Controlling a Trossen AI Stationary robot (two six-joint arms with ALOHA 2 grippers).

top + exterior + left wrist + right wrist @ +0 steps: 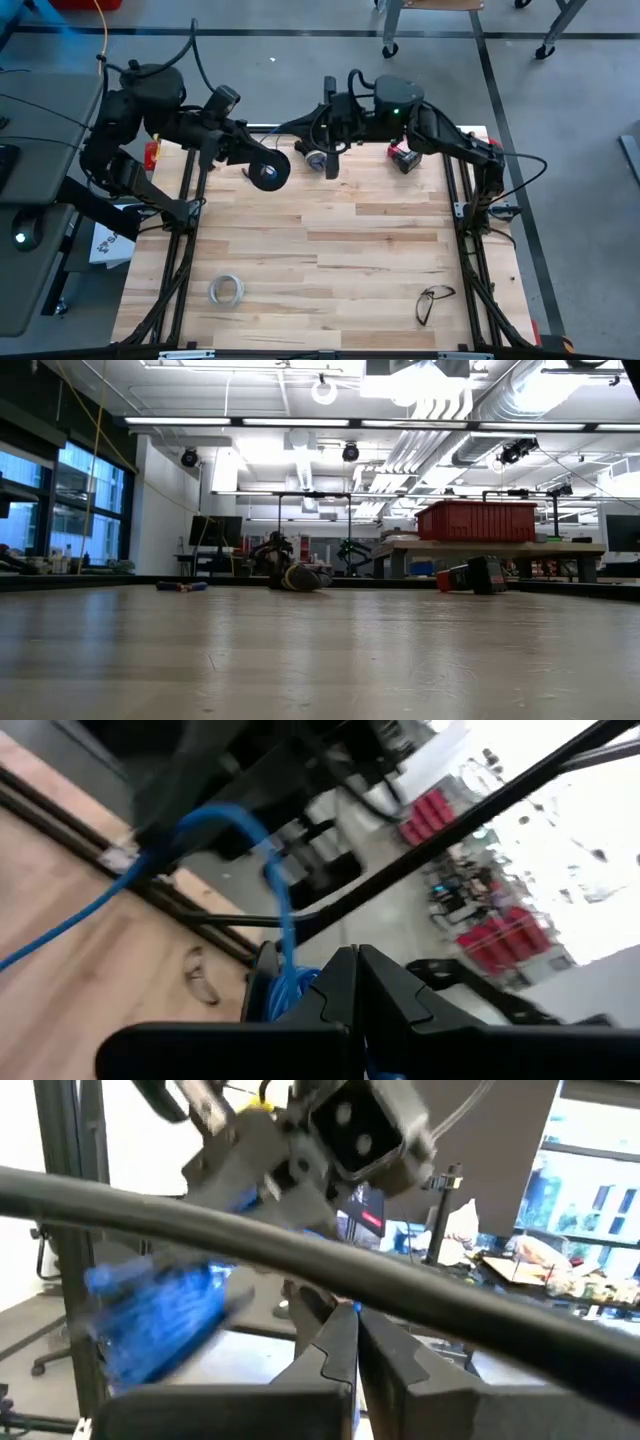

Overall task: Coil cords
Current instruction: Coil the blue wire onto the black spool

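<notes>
A: Where's the cord?

B: The spool [268, 174] is held up over the table's [330, 260] far edge, toward the far-left corner, in my left gripper [262, 160]. The blue wire [215, 830] loops up from it in my left wrist view. I judge it's kept close for winding.

A: Jaws?

B: Both pairs pressed together, the spool pinched in the left. My right gripper [330, 168] hangs near the middle of the far edge.

A: Views?

B: The high view shows the tape ring [226, 291] and glasses [432, 300] by the near edge. My right wrist view shows a blurred blue bundle [160, 1315]. The low view shows neither gripper.
</notes>
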